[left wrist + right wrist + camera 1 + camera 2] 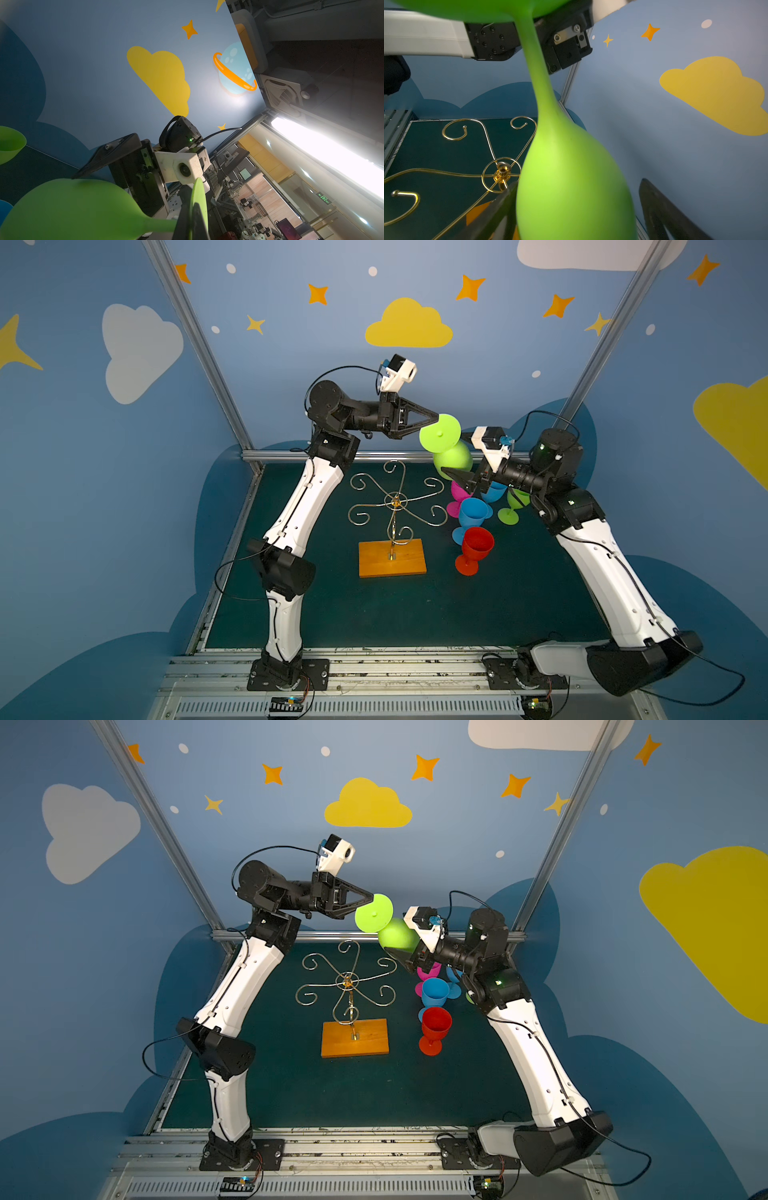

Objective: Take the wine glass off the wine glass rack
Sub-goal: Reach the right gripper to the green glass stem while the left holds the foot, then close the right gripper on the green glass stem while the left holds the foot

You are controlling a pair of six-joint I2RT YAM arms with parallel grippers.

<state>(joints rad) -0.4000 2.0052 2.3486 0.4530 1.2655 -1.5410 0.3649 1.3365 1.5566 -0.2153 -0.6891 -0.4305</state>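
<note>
My left gripper (436, 419) is clamped on the foot of the green wine glass (454, 457), held in the air beyond the wine glass rack (395, 502), clear of its arms. The right gripper (578, 182) gapes wide around the bowl. I can't tell whether it touches, though its far finger shows in the top left view.
</note>
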